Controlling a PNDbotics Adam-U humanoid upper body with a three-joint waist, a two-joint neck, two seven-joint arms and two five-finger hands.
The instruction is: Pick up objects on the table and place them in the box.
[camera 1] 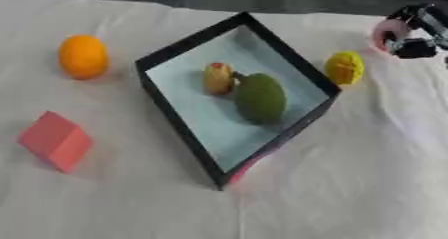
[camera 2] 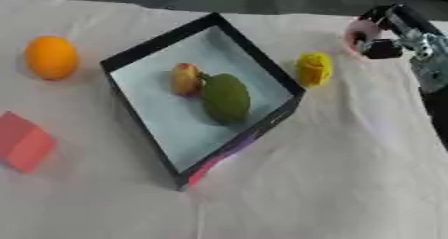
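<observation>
1. Box [camera 1: 171, 53]: black walls, pale floor, set askew at table centre, 1 corner toward the camera.
2. Inside box: green oval fruit [camera 1: 260, 97], w/ a smaller yellow-red fruit [camera 1: 218, 78] touching its left side.
3. Yellow fruit [camera 1: 345, 67]: on the cloth just outside the box's right wall, near the far-right corner.
4. Orange fruit [camera 1: 83, 57]: on the cloth, left of box, apart from it.
5. Red block [camera 1: 56, 140]: on the cloth, near-left, well apart from box.
6. Right hand [camera 2: 385, 45]: upper right, above the table's far-right edge, fingers curled round a pink round object [camera 2: 361, 33].
7. White cloth [camera 1: 350, 183]: covers the table.
8. Left hand: not seen in either view.
</observation>
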